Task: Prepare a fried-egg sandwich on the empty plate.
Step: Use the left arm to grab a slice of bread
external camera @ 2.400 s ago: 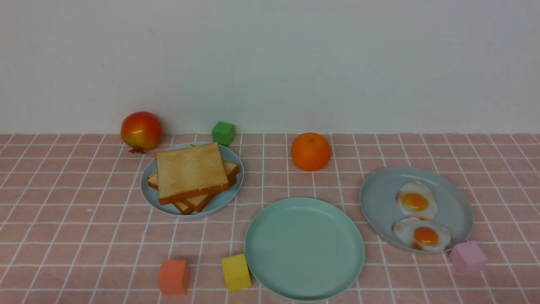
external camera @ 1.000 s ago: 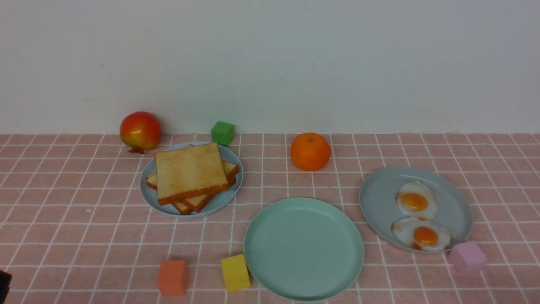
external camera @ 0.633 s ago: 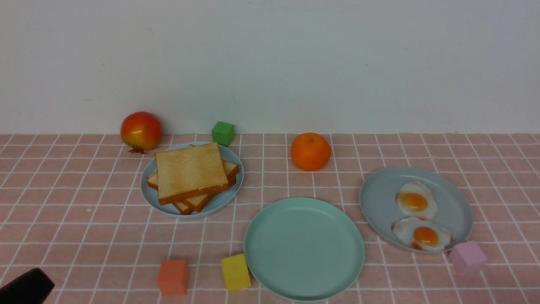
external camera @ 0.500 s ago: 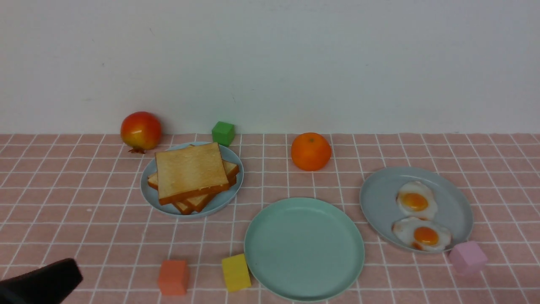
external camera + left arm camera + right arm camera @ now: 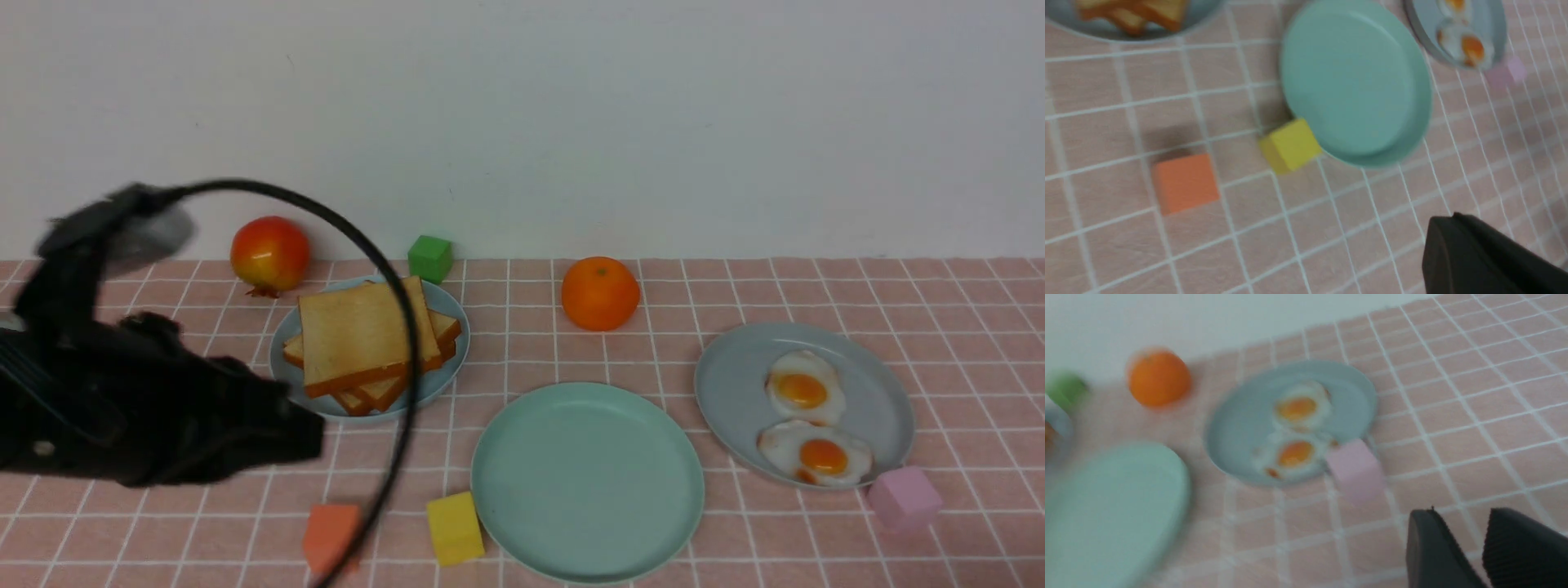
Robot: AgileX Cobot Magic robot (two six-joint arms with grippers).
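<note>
The left gripper (image 5: pixel 306 437), pressed together, is being held at lower left near the bread slices (image 5: pixel 359 327). The right gripper (image 5: pixel 1468 514) is being shown slightly parted and empty. The empty plate (image 5: pixel 588 482) is being seen at bottom centre. If the left jaws are not spread, the slices risk being shoved aside.

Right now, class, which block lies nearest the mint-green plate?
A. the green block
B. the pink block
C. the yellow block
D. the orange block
C: the yellow block sits right at the rim of the mint-green plate, at its near left edge.
</note>
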